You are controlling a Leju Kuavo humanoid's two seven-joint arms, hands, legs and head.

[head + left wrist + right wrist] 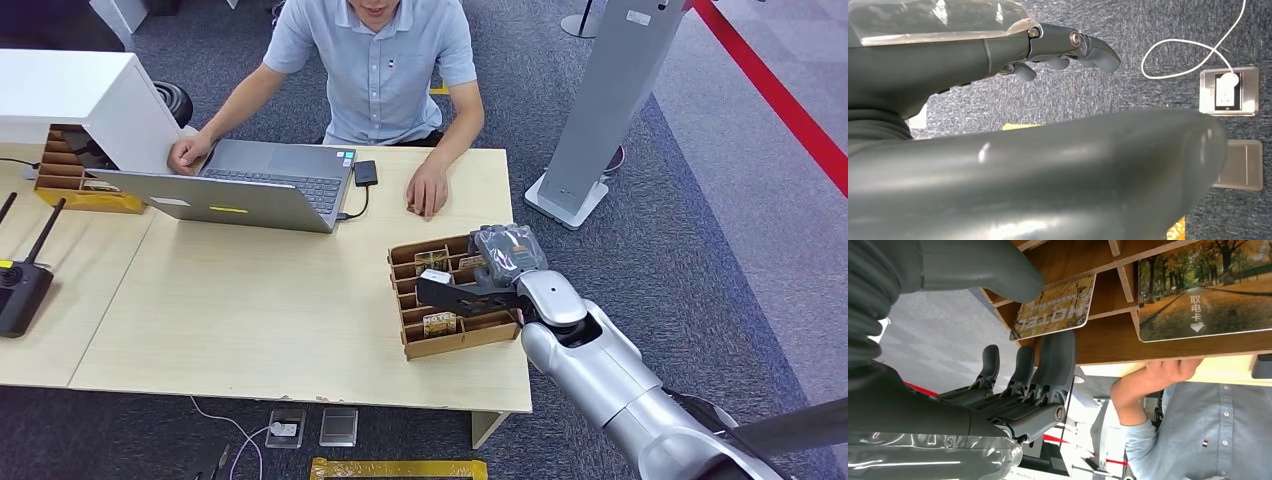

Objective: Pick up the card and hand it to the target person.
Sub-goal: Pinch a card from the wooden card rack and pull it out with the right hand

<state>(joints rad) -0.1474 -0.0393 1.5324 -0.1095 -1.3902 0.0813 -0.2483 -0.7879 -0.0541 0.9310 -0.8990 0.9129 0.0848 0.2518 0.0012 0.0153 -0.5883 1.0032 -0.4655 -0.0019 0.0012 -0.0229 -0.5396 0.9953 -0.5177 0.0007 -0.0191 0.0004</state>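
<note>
— Reaching over the rack (pixel 455 340), the right hand (pixel 500 262) sits above the back slots; its fingers (pixel 1020 371) are partly curled, the thumb (pixel 973 267) well apart from them, nothing held yet.

— And the card?

— Several stand in the slots. In the right wrist view the nearest card (pixel 1055 307) leans in its slot between thumb and fingers — just beside the fingertips, though I can't tell whether they touch it. A second card (pixel 1205 292) sits one slot over.

— What worries you?

— The dividers. If the hand closes off-line, a finger may catch a wooden wall rather than the card, and the rack looks light enough to slide or tip. The card is thin and slick too; a pinch on its edge could let it twist or drop back in.

— The handover?

— The person (pixel 385 60) sits across the table (pixel 250 300), one hand (pixel 428 190) flat near the rack, a laptop (pixel 250 185) beside it. A wide swing might clip either.

— Left hand?

— The left hand (pixel 1068 52) hangs over the carpet, fingers slightly curled, empty.
</note>
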